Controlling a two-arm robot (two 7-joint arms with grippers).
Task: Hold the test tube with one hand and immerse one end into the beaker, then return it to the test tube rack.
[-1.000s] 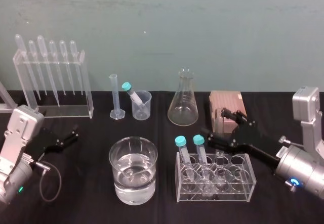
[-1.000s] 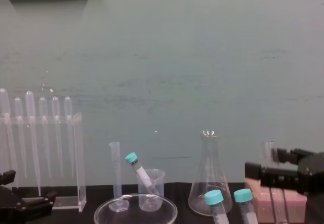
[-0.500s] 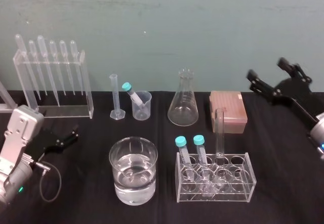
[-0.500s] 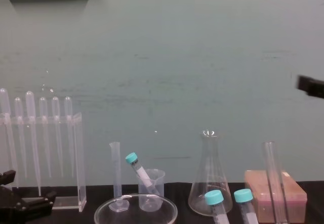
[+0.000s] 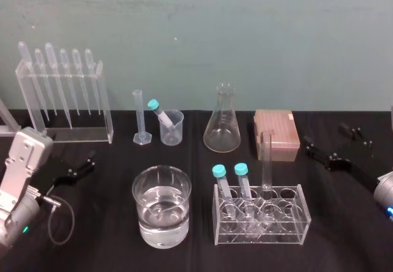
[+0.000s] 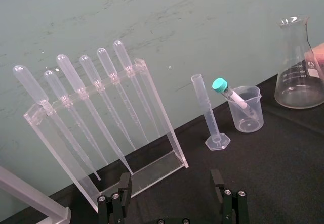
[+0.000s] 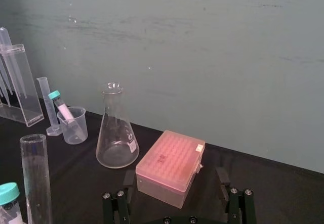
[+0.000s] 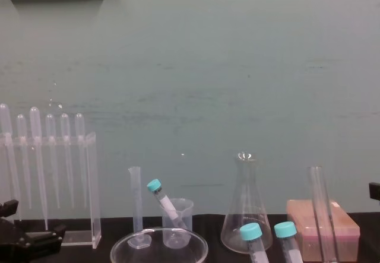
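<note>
The test tube (image 5: pixel 266 160) stands upright in the test tube rack (image 5: pixel 288 218), in a hole just right of two teal-capped tubes (image 5: pixel 220 180); its open rim rises above their caps and nothing grips it. The rack sits on the black surface (image 5: pixel 344 223), near the front and right of centre; the beaker (image 5: pixel 161 205) stands just to its left, apart from it, about half full of clear liquid.

The right gripper (image 5: pixel 323 134) hangs to the right of the rack and well clear of the tube; its jaws are spread wide and hold nothing. In the right wrist view the tube's top shows at one edge, with the pink tip box (image 7: pixel 169 166) between the two black jaws and farther off.

The left gripper (image 6: pixel 170 176) rests low at the left edge of the surface, in front of the pipette stand (image 5: pixel 61 100); its jaws are also released and empty.

Along the back stand a graduated cylinder (image 5: pixel 139 117), a small beaker (image 5: pixel 173 129) with a capped tube leaning in it, and a conical flask (image 5: pixel 222 124); the tip box lies just right of the flask and behind the rack.
</note>
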